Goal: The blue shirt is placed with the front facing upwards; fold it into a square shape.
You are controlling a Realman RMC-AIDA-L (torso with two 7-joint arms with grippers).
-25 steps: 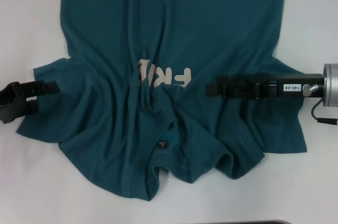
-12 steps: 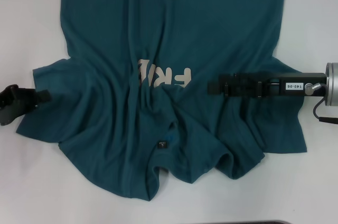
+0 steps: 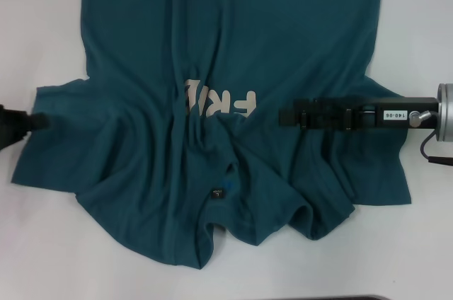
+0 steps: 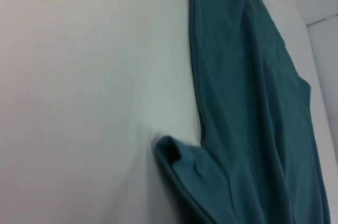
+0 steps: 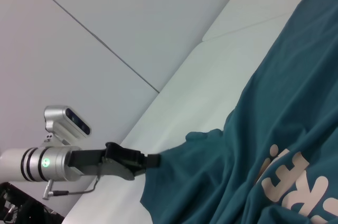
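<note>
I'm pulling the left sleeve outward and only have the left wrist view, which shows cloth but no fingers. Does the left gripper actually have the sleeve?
Observer: Yes. In the right wrist view the left gripper is pinched on the sleeve edge of the blue shirt.
Operator: Where is the right gripper?
Observer: The head view shows the right gripper over the chest, just beside the lettering.
Operator: Is the chest lying flat?
Observer: No. Folds run through it and hide part of the lettering, and the cloth is bunched around the neck label.

Lab-like test space: bare white table point(image 3: 42, 257), plain white panelled wall point(image 5: 95, 2).
</note>
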